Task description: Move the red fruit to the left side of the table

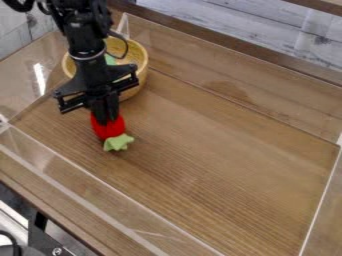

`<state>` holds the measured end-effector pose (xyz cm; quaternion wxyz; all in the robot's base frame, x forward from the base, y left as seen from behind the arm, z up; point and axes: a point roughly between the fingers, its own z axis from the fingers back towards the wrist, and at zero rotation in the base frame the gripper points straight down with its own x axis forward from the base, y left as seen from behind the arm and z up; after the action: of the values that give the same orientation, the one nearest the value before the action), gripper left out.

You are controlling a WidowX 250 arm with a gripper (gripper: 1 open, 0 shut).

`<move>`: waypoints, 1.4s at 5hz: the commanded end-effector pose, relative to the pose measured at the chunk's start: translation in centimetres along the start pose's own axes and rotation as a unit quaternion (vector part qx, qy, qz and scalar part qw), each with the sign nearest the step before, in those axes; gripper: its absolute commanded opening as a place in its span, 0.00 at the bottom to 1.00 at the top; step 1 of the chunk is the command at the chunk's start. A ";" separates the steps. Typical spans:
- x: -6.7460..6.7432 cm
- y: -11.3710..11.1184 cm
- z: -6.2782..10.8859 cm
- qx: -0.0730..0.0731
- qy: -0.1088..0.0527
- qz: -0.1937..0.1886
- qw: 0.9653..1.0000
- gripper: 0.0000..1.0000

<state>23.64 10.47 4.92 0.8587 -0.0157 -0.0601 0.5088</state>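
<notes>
The red fruit (pixel 108 128) is a small strawberry toy with its light green leafy cap (pixel 118 143) pointing down toward the table (pixel 227 150). My black gripper (pixel 106 116) points straight down and is shut on the fruit's upper end. The fruit hangs at or just above the wood-grain tabletop, in the left half of the view; I cannot tell whether the cap touches the surface.
A round light wooden bowl (pixel 131 65) stands just behind the gripper at the back left. Low clear plastic walls (pixel 40 150) edge the tabletop on the left and front. Bare wood stretches to the right.
</notes>
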 end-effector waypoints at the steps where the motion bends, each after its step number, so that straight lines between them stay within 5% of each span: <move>1: 0.4 -0.3 0.2 0.006 -0.020 -0.008 1.000 1.00; 4: 0.3 -0.7 -0.8 0.039 -0.030 -0.022 0.999 1.00; 7: 0.1 -1.2 -1.2 0.068 -0.022 -0.026 0.997 1.00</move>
<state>23.97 9.83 2.97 0.8681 0.0572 -0.0247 0.4925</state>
